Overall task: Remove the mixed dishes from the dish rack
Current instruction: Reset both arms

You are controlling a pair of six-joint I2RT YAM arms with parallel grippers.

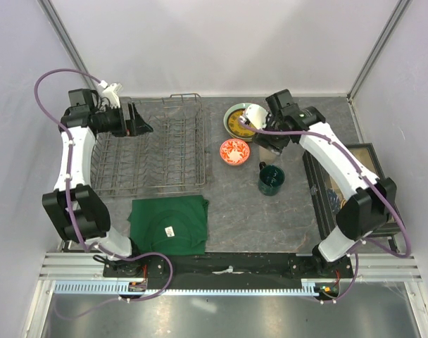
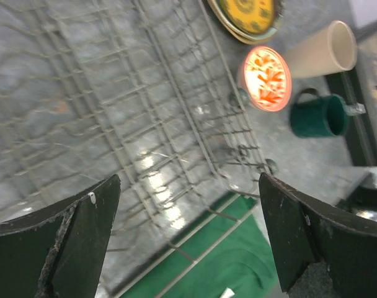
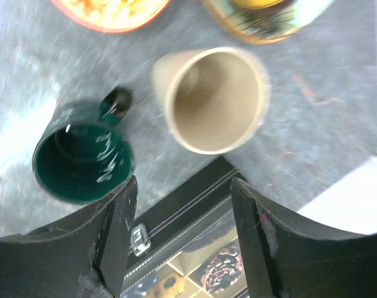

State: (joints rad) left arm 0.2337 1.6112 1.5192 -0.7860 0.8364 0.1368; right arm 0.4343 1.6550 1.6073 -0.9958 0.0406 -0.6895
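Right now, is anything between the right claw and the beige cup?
Nothing visible. The open right claw hangs above the beige cup, its mouth facing the claw. The green mug stands beside the cup, apart from it.

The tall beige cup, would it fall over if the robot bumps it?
Probably: the tall beige cup looks narrower at its base than its rim, so a sideways push could tip it. Its round wall might then roll toward the dark green mug nearby. It looks stiff and maybe breakable.

Dish rack (image 1: 150,151) tines under left tool (image 2: 188,211); mug (image 3: 83,155), cup (image 3: 213,99), black box (image 3: 188,248) crowd right tool (image 3: 182,186); open table (image 1: 235,211) beside cloth (image 1: 168,225)
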